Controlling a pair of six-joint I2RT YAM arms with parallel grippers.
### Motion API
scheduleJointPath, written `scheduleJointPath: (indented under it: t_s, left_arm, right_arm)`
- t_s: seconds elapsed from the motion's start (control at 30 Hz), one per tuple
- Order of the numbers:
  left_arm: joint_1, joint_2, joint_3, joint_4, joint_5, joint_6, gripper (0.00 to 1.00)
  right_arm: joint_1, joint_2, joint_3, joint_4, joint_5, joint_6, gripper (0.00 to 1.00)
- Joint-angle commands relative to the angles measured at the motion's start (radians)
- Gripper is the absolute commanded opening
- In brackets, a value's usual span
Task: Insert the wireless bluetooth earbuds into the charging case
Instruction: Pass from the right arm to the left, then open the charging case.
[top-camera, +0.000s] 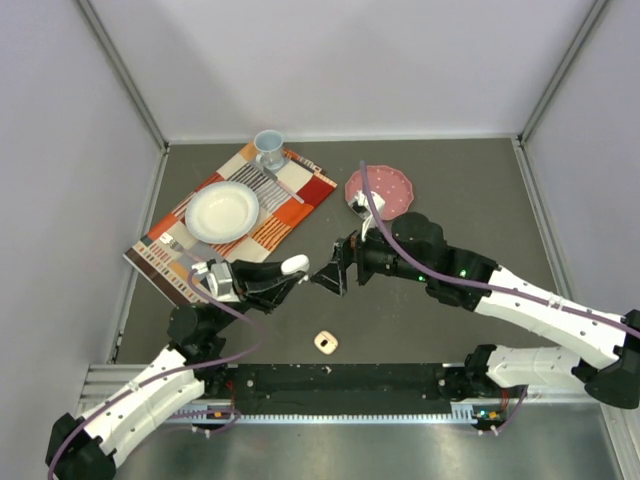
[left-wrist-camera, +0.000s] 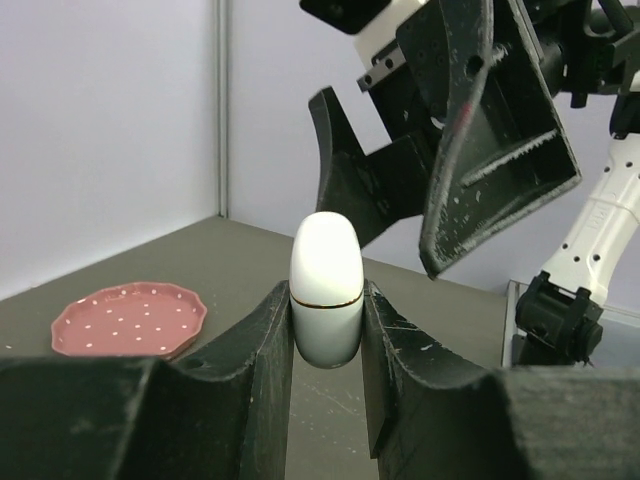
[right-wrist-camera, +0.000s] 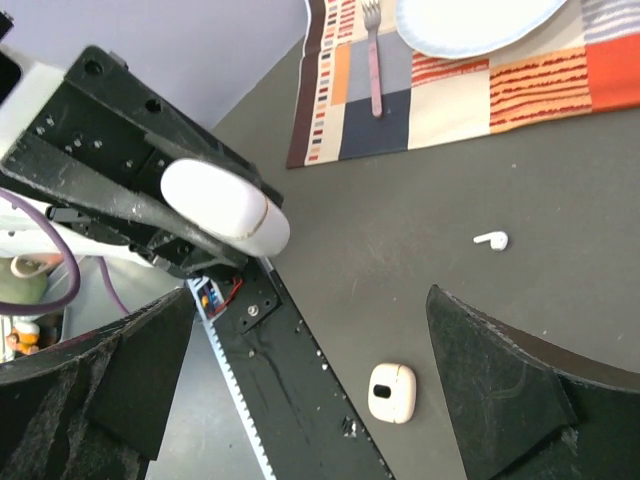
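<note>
My left gripper (top-camera: 291, 268) is shut on a white charging case (left-wrist-camera: 326, 290), which stands upright between the fingers (left-wrist-camera: 258, 350) with its gold seam closed. In the right wrist view the same charging case (right-wrist-camera: 225, 205) shows at upper left. My right gripper (top-camera: 331, 272) hangs open just right of it, nothing between its fingers (left-wrist-camera: 480, 140). One of the wireless bluetooth earbuds (right-wrist-camera: 491, 240), white and stemmed, lies on the dark table below my open right gripper (right-wrist-camera: 311, 295). A second, peach-tinted case (top-camera: 326, 343) lies flat near the front rail, also seen from the right wrist (right-wrist-camera: 392, 392).
A patterned placemat (top-camera: 290, 215) at the back left carries a white plate (top-camera: 222, 211), a blue cup (top-camera: 268, 148) and a fork (right-wrist-camera: 372, 55). A pink dotted dish (top-camera: 392, 185) sits at the back centre. The black rail (top-camera: 340, 385) runs along the near edge.
</note>
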Motion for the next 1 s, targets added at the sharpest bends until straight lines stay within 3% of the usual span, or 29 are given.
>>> scheduleJointPath:
  t_s: [0.0,0.6,0.97]
  left_arm:
    - [-0.004,0.01,0.049,0.02,0.067,-0.007,0.0]
    - [-0.002,0.031,0.058,0.054,0.088,-0.027,0.0]
    - [-0.004,0.039,0.097,0.034,0.207,-0.05,0.0]
  right_arm:
    - [0.009,0.007,0.074,0.033,0.044,-0.031,0.99]
    - [0.009,0.041,0.079,0.039,0.09,-0.011,0.99]
    - [0.009,0.052,0.093,0.063,0.136,-0.019,0.99]
